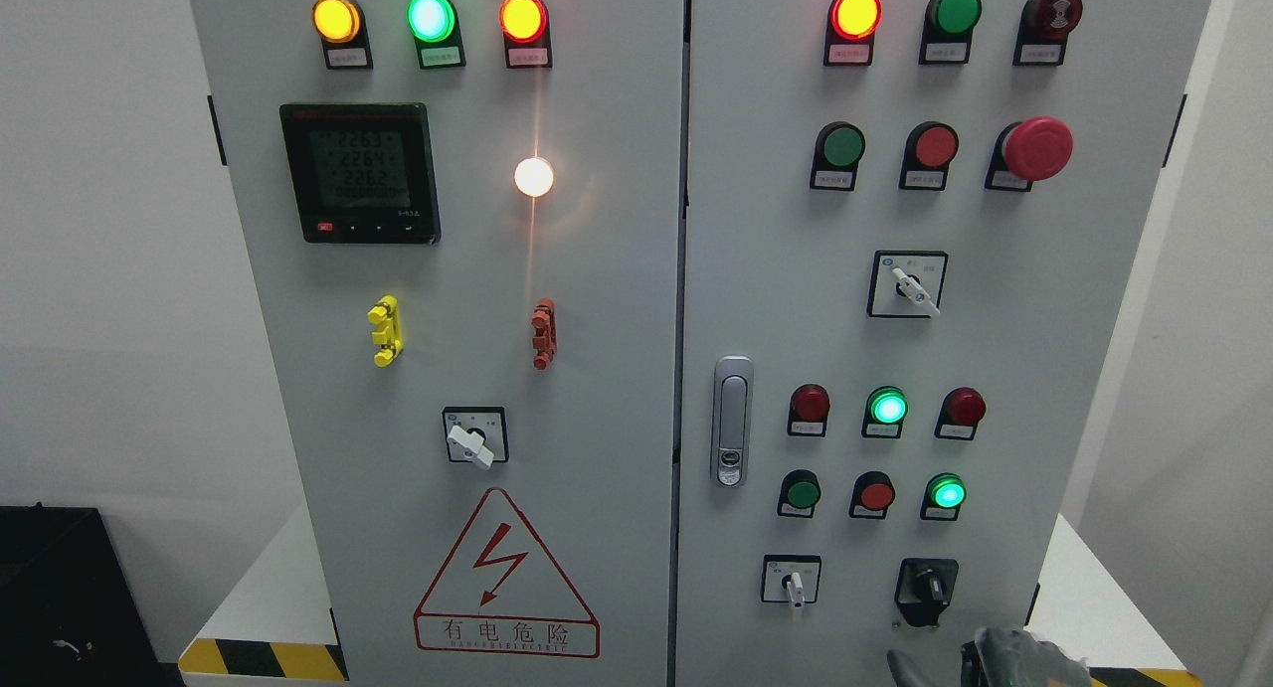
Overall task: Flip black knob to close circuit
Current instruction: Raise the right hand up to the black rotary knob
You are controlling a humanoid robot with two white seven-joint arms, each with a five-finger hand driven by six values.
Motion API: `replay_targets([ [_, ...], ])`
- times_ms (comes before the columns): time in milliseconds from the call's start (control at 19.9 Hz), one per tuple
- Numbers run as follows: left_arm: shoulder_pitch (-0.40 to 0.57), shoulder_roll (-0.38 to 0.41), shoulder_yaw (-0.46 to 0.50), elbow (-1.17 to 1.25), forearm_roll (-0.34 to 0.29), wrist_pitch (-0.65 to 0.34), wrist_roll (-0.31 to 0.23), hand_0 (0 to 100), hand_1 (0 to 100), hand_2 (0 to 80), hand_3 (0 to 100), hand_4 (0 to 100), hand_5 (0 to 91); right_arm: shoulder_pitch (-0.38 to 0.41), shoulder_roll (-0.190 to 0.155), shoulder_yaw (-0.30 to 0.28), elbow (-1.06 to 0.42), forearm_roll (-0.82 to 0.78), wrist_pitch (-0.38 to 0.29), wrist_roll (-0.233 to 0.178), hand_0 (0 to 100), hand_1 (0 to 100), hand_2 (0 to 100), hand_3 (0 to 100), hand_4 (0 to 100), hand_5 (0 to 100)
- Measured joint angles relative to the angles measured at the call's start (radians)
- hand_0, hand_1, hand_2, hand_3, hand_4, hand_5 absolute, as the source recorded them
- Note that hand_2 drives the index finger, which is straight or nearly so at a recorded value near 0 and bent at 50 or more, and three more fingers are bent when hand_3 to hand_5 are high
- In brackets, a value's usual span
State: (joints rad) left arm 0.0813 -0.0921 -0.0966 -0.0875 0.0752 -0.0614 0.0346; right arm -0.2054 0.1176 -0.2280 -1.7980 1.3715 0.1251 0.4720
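From the head view, a big grey cabinet (597, 369) with two doors was seen standing on a white base with yellow and black stripes (261, 657). The black knob (927, 586) was seen low on the right door, near the bottom right corner. It sat on a black plate, and its grip was turned nearly straight up and down.

Just below the black knob, at the bottom edge, the right hand (995, 657) was seen. Only its dark fingertips were shown. The black knob was not touched by it. It could not be told how far the hand was open, and nothing was seen held in it.

To the left of the black knob, a small white switch (793, 582) was set in a square frame. Above these, two rows of round buttons were placed, and two green lights (887, 408) among them were lit. Higher up, another white switch (907, 285) was pointed down to the right. A big red mushroom button (1036, 148) was seen near the top right.

A silver door handle (732, 421) was fixed on the left edge of the right door.

On the left door, a meter screen (359, 173) with numbers was seen, and a red warning triangle (506, 578) was stuck near the bottom.
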Motion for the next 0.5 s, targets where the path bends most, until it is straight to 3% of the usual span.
replay_targets([
  [502, 0.000, 0.000, 0.000, 0.000, 0.000, 0.000, 0.000, 12, 56, 0.0, 0, 0, 0.0, -0.051, 0.000, -0.009, 0.040, 0.041, 0.003, 0.001, 0, 0, 90, 100, 95, 95],
])
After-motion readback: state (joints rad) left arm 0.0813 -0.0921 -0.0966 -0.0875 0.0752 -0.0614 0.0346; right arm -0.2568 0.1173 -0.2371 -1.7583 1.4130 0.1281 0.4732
